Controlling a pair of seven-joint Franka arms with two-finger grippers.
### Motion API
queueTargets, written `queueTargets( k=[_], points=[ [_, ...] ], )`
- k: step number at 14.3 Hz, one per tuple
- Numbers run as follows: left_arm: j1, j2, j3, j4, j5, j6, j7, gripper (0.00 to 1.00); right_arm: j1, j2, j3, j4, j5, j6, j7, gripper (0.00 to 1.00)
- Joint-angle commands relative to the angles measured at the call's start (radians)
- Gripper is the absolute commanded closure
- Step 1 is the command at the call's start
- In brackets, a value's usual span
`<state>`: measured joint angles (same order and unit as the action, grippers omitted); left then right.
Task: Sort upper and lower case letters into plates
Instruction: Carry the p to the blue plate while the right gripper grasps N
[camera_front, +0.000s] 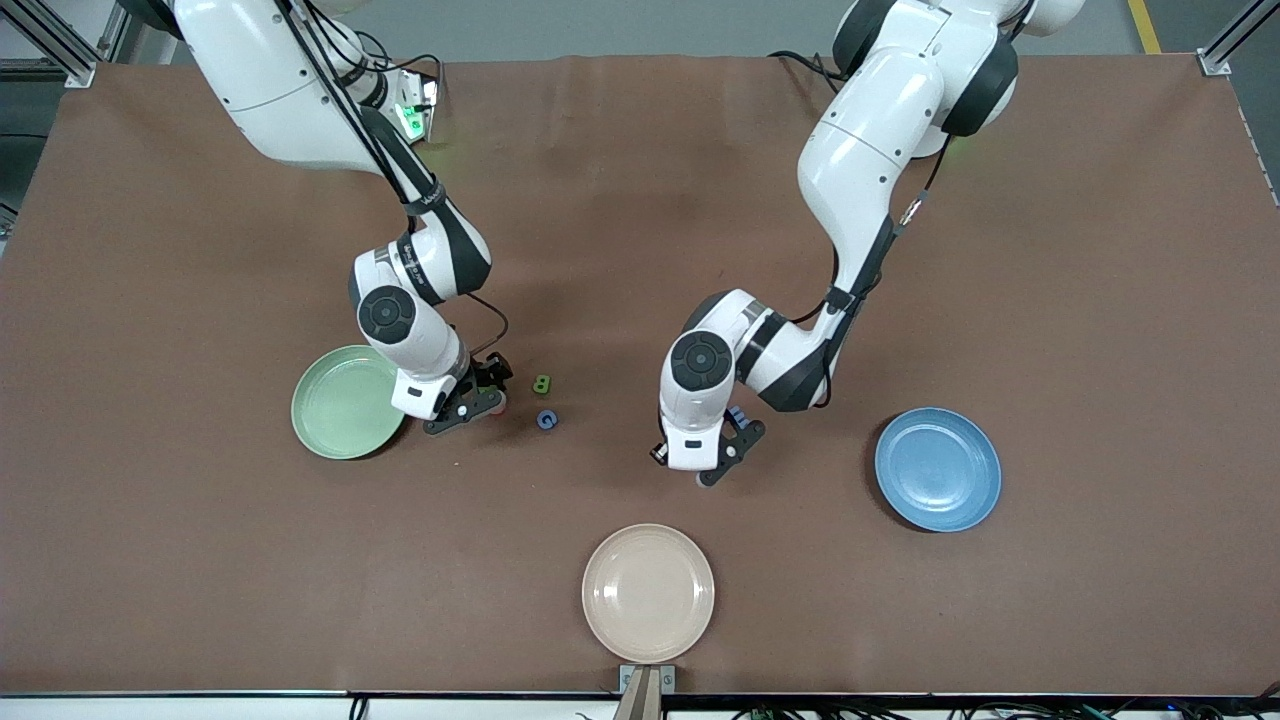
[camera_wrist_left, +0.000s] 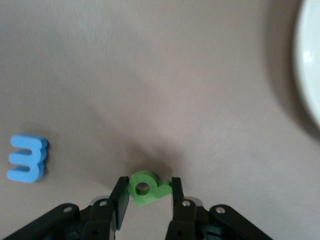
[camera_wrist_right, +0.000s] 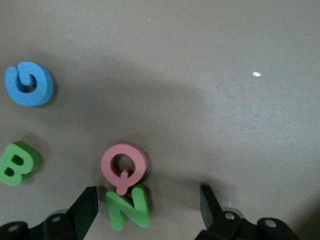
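Green p (camera_wrist_left: 145, 188) between left gripper (camera_wrist_left: 146, 206) fingers

Letters (camera_wrist_right: 124, 164) flat on table, plates (camera_front: 346, 401) apparently bare.

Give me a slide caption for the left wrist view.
Left gripper closing around a green letter, blue m nearby.

desk (camera_front: 640, 200): matt brown covering, smooth, faintly grained under my wrist cameras
letters: chunky and matt, foam-like, in green p (camera_wrist_left: 145, 188), blue m (camera_wrist_left: 26, 158), pinkish Q (camera_wrist_right: 123, 163), green N (camera_wrist_right: 129, 206), green B (camera_wrist_right: 17, 163), blue G (camera_wrist_right: 29, 83)
plates: smooth plastic with a soft sheen, in mint (camera_front: 345, 402), blue (camera_front: 938, 468), beige (camera_front: 648, 592)
my arms: glossy white shells, black joints
my end effectors: matt black plastic fingers (camera_wrist_left: 121, 202)
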<state>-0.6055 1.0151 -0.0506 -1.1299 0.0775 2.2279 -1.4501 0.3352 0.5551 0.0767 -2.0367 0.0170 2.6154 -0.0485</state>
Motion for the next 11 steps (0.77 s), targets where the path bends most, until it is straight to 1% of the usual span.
queueTargets(
  k=[1,2,3,5,7,8,10,11],
  points=[
    [0.064,-0.122,0.003,-0.051,0.019,-0.097,0.067,1.00,0.022,-0.004,-0.005,0.000,-0.011,-0.008,0.033,0.12],
    [0.096,-0.154,-0.002,-0.068,0.019,-0.155,0.159,1.00,0.025,-0.004,-0.005,0.000,-0.014,-0.008,0.032,0.17],
    [0.121,-0.186,-0.003,-0.097,0.019,-0.186,0.228,1.00,0.028,-0.004,-0.005,0.000,-0.014,-0.009,0.032,0.24],
    [0.179,-0.280,-0.003,-0.227,0.021,-0.189,0.330,0.99,0.031,-0.004,-0.006,-0.003,-0.019,-0.011,0.029,0.42],
    [0.251,-0.402,-0.002,-0.417,0.021,-0.145,0.486,0.99,0.030,-0.006,-0.006,-0.007,-0.019,-0.011,0.027,0.62],
    [0.309,-0.444,-0.003,-0.497,0.021,-0.105,0.551,0.99,0.030,-0.006,-0.006,-0.007,-0.019,-0.012,0.027,0.73],
    [0.360,-0.455,-0.003,-0.585,0.022,-0.035,0.634,0.98,0.025,-0.009,-0.008,-0.005,-0.019,-0.035,0.030,0.97],
    [0.392,-0.454,-0.003,-0.619,0.028,0.008,0.646,0.95,0.022,-0.015,-0.009,-0.004,-0.019,-0.050,0.030,1.00]
  ],
)
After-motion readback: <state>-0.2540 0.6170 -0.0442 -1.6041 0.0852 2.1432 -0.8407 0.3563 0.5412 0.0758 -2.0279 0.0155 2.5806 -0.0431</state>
